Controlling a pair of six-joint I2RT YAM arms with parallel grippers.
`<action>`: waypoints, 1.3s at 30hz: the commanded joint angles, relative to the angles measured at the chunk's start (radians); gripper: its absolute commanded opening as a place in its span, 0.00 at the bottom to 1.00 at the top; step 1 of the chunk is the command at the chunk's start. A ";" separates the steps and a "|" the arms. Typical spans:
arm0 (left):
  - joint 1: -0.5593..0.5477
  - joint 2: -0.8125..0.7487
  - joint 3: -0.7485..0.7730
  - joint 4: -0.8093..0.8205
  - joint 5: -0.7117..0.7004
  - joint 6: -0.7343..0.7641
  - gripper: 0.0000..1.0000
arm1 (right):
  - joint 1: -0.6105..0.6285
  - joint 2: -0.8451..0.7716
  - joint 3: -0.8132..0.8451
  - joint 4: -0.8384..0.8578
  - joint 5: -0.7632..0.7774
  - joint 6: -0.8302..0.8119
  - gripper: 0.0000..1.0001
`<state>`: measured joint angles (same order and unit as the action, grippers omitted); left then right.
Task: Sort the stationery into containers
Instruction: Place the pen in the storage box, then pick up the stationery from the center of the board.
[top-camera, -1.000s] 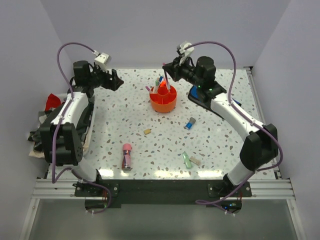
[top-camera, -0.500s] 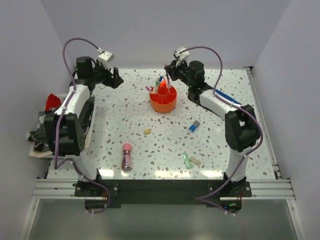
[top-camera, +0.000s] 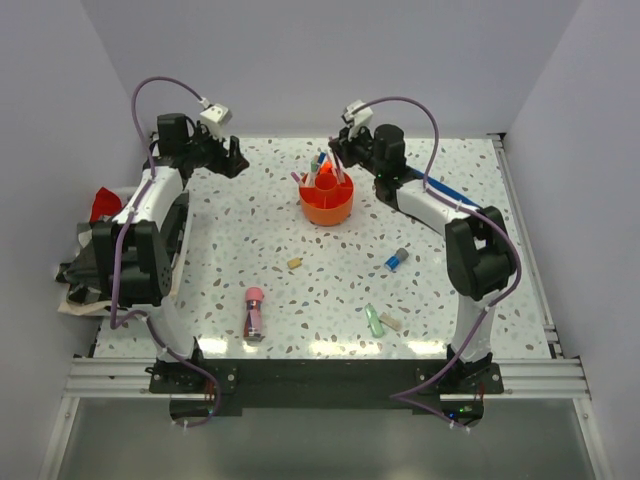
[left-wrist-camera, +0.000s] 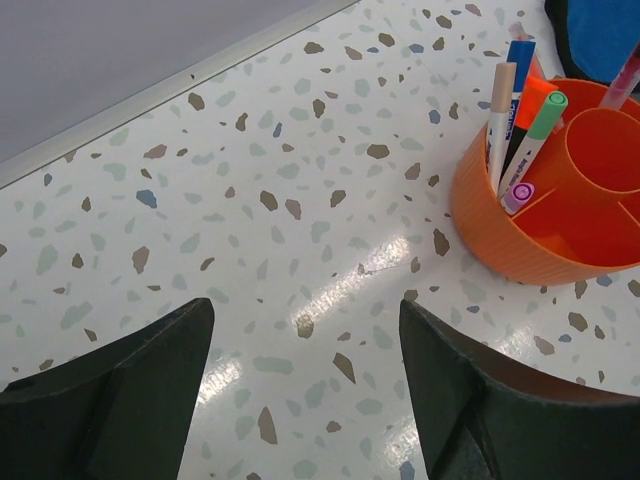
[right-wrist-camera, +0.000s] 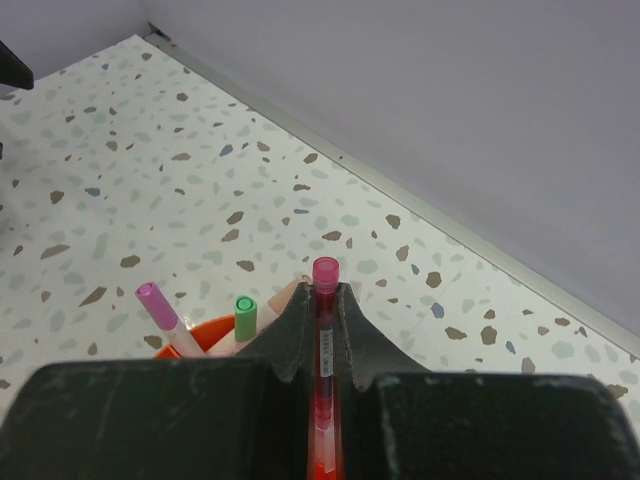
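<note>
Hovering at far left, the left gripper (top-camera: 238, 163) has its jaws apart and empty, well apart from the orange caddy (top-camera: 326, 212). The right gripper (top-camera: 337, 158) is the nearer. It is clamped on a pink pen (right-wrist-camera: 323, 330) standing upright between its fingers, over the caddy's far rim. Judged: a downward release.

Left arm (top-camera: 150, 203) and right arm (top-camera: 430, 203) match: white shells, chunky black joints, a purple cable (top-camera: 400, 98) looping off each, dull black fingers (left-wrist-camera: 110, 400), black base plate (top-camera: 320, 380) at 6 o'clock.
</note>
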<state>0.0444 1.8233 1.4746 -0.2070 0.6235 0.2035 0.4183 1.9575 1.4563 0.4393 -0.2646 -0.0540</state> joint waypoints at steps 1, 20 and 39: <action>-0.005 -0.012 0.024 0.026 0.015 0.011 0.79 | 0.000 -0.008 0.032 -0.057 -0.030 -0.030 0.01; -0.002 -0.217 -0.161 0.192 0.077 -0.041 0.80 | 0.000 -0.397 -0.068 -0.776 -0.304 -0.572 0.47; -0.001 -0.427 -0.356 0.215 0.119 -0.047 0.80 | 0.014 -0.442 -0.343 -1.676 0.163 -1.687 0.60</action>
<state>0.0444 1.4475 1.1389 -0.0311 0.7242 0.1673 0.4316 1.5867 1.1339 -1.1965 -0.2031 -1.5978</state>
